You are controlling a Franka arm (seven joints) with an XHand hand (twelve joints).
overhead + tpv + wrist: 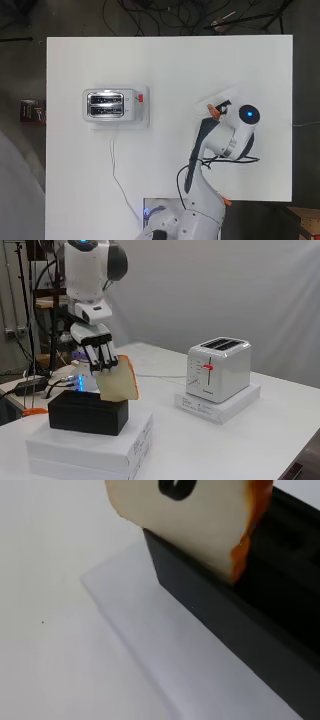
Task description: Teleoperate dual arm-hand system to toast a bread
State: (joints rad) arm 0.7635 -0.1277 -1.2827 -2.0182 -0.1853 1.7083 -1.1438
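Well apart, toaster [218,369], bread slice [119,381] in fingers [102,358], above black holder [87,411]

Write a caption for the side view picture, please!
The hand lifts a slice of bread above a black holder, with the white toaster waiting nearby.

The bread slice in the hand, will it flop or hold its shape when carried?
The bread probably stays stiff: it hangs flat from the fingers without sagging. It looks light, and being pinched only at its top edge, it might swing or slip.
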